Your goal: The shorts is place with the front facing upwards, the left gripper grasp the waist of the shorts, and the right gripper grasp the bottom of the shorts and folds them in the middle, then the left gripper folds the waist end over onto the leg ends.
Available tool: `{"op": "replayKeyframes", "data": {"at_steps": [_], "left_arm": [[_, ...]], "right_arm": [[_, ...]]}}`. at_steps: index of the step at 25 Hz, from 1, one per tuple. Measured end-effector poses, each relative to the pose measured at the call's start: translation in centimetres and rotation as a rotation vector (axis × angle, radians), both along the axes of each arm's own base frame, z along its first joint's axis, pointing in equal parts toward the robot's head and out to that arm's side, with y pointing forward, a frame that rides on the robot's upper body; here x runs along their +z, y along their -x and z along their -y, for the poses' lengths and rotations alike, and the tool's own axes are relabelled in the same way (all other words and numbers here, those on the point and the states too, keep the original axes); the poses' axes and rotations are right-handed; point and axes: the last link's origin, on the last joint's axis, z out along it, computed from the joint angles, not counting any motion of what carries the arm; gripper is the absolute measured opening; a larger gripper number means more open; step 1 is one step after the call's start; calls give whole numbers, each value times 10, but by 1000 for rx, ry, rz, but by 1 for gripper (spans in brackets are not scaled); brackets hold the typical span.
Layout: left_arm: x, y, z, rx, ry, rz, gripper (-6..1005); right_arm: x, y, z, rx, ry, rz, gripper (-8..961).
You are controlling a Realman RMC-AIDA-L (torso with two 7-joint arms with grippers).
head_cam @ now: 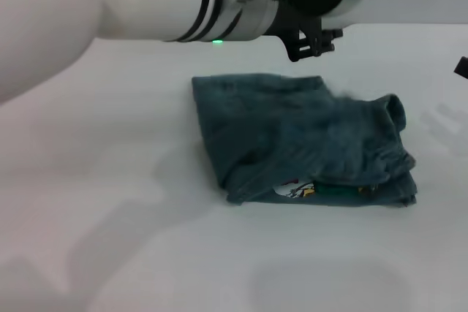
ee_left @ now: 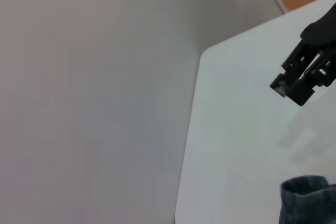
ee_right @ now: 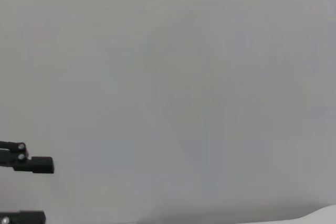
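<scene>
Mostly a plain pale grey surface filling the right wrist view, blank and featureless. At one edge, two black fingers (ee_right: 34, 164) of the right gripper (ee_right: 29, 190), set apart with a clear gap between them and nothing held. In one corner, a thin lighter sliver, perhaps the counter (ee_right: 320, 216) edge, too slight to identify.

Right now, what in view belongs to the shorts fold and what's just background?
Job:
- shorts, folded into a compact stack, cartoon print peeking out at the front edge
- left gripper, above the far edge of the shorts, not touching
- right gripper, off to the right, clear of the shorts

Not job:
- white table
- nothing else lying about
</scene>
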Motion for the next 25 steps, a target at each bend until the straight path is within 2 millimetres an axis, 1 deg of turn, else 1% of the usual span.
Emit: {"op": "replayKeyframes", "data": {"at_steps": [6, 8, 12, 13, 14, 15, 17, 18, 19, 20, 21, 23, 25], "left_arm": [[3, 0, 0, -9, -22, 34, 617], [8, 1, -1, -7, -46, 71, 662], [26, 11, -7, 17, -143, 215, 751], [32, 15, -10, 32, -174, 262, 774], [45, 26, -15, 69, -235, 366, 796], [45, 26, -15, 69, -235, 366, 818], [62, 42, -22, 129, -306, 508, 863], [69, 52, -25, 159, -337, 568, 861], [76, 60, -28, 184, -368, 624, 859], [83, 71, -31, 217, -405, 693, 857], [90, 83, -33, 251, -445, 756, 857], [99, 106, -38, 312, -513, 847, 856], [103, 130, -43, 376, -581, 912, 855]], "right_arm": [[-3, 2, -2, 8, 6, -3, 487], [-3, 2, -2, 8, 2, -1, 487], [1, -3, 0, -7, -36, 1, 487], [3, -4, 1, -10, -55, 2, 487], [8, -9, 5, -16, -119, 0, 487], [8, -9, 5, -16, -119, 0, 487], [13, -15, 9, -17, -194, 1, 487], [16, -20, 13, -19, -240, 8, 487], [20, -27, 19, -21, -322, 33, 487], [22, -30, 22, -23, -364, 49, 487], [22, -30, 22, -23, -364, 49, 487], [24, -38, 29, -33, -459, 80, 487], [25, -43, 35, -38, -551, 120, 487]]}}
